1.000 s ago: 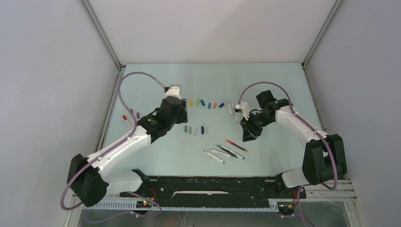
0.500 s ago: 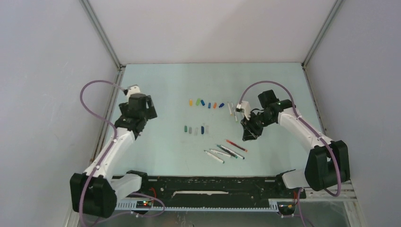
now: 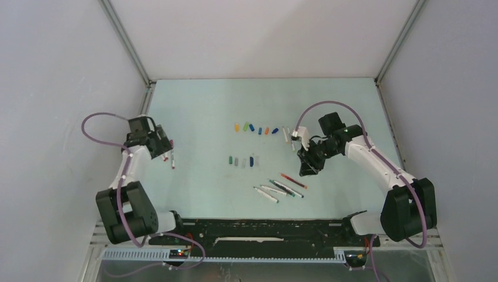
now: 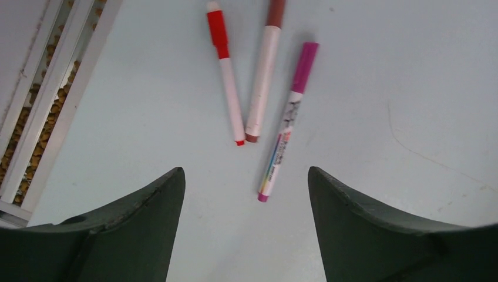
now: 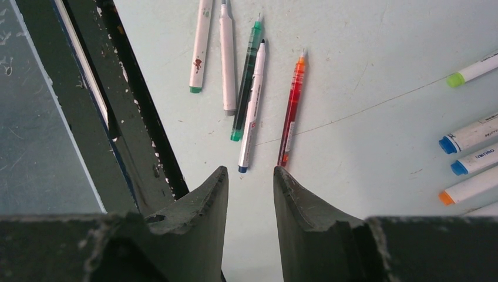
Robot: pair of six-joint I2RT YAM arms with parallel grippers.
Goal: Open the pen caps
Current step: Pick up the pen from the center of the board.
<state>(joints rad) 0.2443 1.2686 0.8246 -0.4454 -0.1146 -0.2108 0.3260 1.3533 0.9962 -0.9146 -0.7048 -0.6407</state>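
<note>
Three capped pens (image 4: 262,82) are seen beneath the left gripper (image 4: 245,173), which is spread wide and empty. The right gripper (image 5: 249,170) is narrowly parted, nothing gripped. Loose pen caps (image 3: 255,129) are lined up at the middle of the table (image 3: 199,106).

pale table (image 3: 194,106) enclosed by plain white walls (image 3: 258,35)

The table (image 4: 411,88) is pale mint. On it lie three white-barrelled pens: the red-capped pen (image 4: 226,79), the pen with what looks like a brown cap (image 4: 263,76), and the magenta-capped pen (image 4: 288,126), which has rainbow-striped print. The loose pen caps (image 3: 251,127) show yellow, green, blue and orange in the far row, and dark green, grey and blue in the nearer row.
</note>
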